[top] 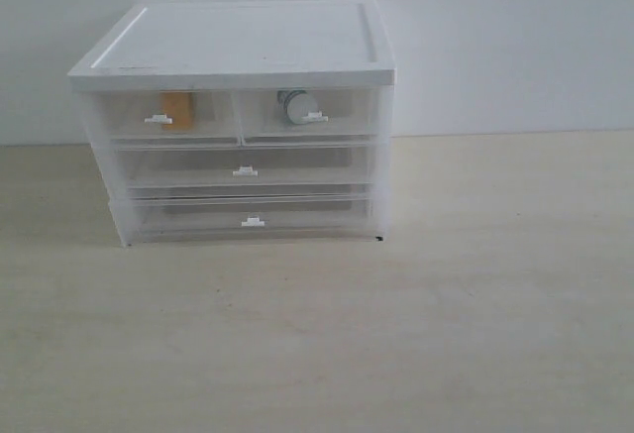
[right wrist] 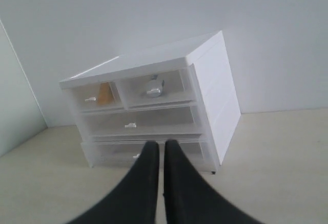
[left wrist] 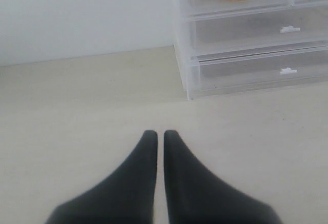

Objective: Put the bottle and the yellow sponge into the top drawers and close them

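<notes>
Open tabletop before, beside cabinet; top drawers shut flush.

No legible txt anywhere; bottle label too blurred thru drawer front, unreadable.

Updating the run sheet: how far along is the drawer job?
Done: yellow sponge and bottle sit inside the top drawers, sponge left, bottle right; both look pushed flush. In hand: nothing; left gripper and right gripper shut, empty, off the cabinet. Left: nothing apparent.

Lab-like test bench: pale table, white wall.
</notes>
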You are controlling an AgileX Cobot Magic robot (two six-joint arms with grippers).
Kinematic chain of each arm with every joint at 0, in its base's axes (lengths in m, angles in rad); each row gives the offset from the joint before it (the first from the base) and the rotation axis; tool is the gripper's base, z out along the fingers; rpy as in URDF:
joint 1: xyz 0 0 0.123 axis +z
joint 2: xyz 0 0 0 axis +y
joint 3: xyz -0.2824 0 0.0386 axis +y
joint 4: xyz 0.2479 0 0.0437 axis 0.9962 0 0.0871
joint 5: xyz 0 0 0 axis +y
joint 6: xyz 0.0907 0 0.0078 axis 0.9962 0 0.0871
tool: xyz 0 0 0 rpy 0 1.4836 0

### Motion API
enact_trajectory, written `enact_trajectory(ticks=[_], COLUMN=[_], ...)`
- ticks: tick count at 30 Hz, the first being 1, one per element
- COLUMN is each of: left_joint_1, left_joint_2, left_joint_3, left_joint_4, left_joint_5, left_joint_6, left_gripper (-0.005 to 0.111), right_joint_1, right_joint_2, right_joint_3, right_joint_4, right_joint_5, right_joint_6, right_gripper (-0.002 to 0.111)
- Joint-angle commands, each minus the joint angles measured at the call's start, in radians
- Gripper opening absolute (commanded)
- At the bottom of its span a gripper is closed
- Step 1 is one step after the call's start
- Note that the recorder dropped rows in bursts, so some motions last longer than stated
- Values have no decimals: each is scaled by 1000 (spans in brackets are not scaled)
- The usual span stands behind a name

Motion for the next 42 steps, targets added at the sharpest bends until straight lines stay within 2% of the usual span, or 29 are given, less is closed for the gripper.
enact_trajectory(ticks=[1, 6, 18, 23, 26, 36, 42], left_joint_1=[2, 2, 2, 2, 2, 2, 2], left_joint_2=[-3, -3, -3, -3, -3, -3, -3], left_joint_3=[4, 4, 4, 4, 4, 4, 4], left_joint_4=[-12, -12, -12, -12, -12, -12, -12], left_joint_5=[-13, -13, -13, -13, -13, -13, -13], left_joint_6=[-5, -5, -5, -5, -5, -5, -5], left_gripper=[4, 4, 4, 4, 4, 4, 4], right_joint_1=[-3, -3, -3, -3, -3, -3, -3], right_joint_2=[-7, -7, -7, -7, -7, -7, -7], right_joint_3=[5, 5, 5, 5, 5, 5, 5], right_joint_4=[255, 594, 856, 1025, 1196, 1222, 1220], right_joint_5=[15, -6, -8, -20, -93, -113, -32], right_joint_6=[-250, -612, -888, -1064, -1148, -1152, -1181], right_gripper=[0, 0, 0, 0, 0, 0, 0])
